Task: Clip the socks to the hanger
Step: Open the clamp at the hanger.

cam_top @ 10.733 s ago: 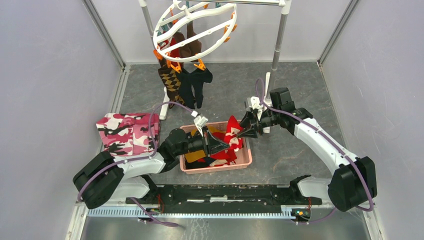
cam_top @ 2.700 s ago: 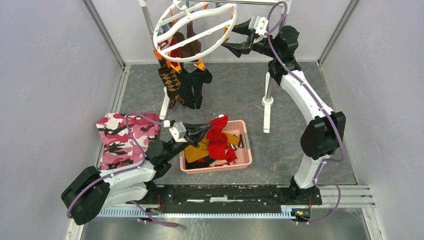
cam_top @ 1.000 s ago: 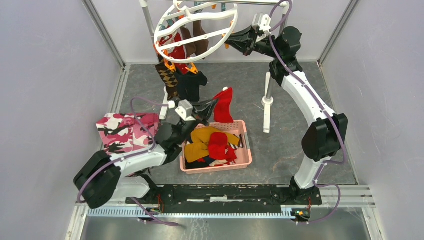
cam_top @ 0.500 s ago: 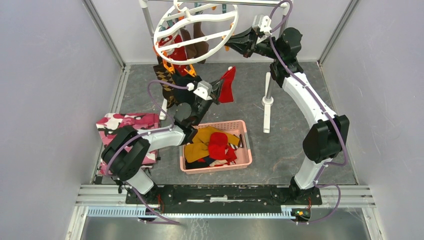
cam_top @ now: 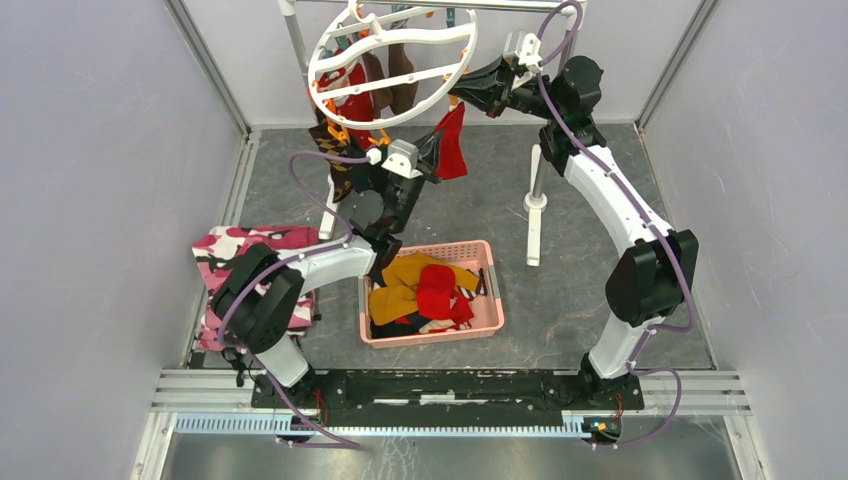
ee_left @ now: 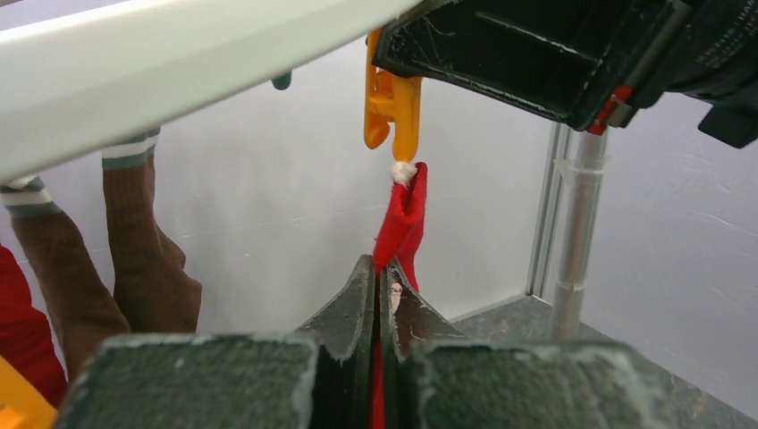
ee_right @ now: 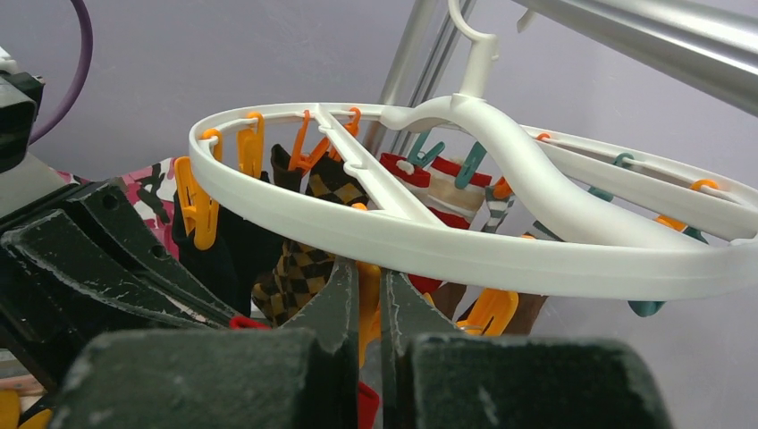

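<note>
The white round hanger (cam_top: 392, 55) hangs from the rack's top bar, with brown, red, argyle and black socks (cam_top: 352, 135) clipped under its left side. My left gripper (cam_top: 437, 150) is shut on a red sock (cam_top: 454, 140) and holds it up under the hanger's right rim; in the left wrist view the sock's tip (ee_left: 404, 214) touches an orange clip (ee_left: 391, 103). My right gripper (cam_top: 458, 93) is shut on that orange clip (ee_right: 366, 286) below the hanger's rim (ee_right: 465, 246). More socks, mustard and red, lie in the pink basket (cam_top: 484, 325).
The metal rack's right pole (cam_top: 538, 170) stands just right of the held sock, its left pole (cam_top: 296, 45) behind the hanger. A pink camouflage cloth (cam_top: 240, 250) lies at the left. Grey walls close in both sides.
My left gripper has carried the red sock up from the basket to the hanger's right rim. My right gripper has closed in on the orange clip at the rim.
</note>
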### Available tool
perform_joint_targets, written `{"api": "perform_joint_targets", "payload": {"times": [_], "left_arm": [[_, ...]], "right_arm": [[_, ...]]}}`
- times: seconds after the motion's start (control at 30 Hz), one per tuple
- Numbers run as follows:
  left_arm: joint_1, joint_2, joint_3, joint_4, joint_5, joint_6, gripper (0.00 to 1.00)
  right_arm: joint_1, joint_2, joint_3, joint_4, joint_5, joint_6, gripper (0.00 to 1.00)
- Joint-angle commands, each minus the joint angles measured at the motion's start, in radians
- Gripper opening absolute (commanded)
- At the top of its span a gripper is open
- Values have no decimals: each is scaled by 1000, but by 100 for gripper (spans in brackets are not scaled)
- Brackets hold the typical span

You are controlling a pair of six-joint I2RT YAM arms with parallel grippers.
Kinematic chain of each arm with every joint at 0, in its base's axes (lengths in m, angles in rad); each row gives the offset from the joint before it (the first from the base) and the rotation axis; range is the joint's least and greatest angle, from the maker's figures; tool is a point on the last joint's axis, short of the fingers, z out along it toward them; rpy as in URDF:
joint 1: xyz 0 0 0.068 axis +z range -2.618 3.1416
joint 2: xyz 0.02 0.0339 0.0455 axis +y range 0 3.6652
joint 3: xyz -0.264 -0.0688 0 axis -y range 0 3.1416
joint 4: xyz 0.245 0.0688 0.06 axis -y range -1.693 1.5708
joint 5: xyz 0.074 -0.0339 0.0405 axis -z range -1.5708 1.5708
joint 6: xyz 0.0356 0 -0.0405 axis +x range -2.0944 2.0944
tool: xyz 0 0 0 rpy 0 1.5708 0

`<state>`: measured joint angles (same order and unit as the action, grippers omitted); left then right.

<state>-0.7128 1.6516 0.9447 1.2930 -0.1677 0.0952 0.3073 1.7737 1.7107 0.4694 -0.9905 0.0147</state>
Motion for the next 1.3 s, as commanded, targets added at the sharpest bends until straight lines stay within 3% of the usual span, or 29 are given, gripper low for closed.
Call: {"api": "perform_joint_targets", "payload": {"times": [0.0,1.27], "left_arm": [[1,12,64,14,-58,-9,2],[1,-3,159,-144,-108,-111,2]], "right_arm": [[5,-52,-4,9,-23,27,0],[6,-55,-14,3,-28,29,0]]}}
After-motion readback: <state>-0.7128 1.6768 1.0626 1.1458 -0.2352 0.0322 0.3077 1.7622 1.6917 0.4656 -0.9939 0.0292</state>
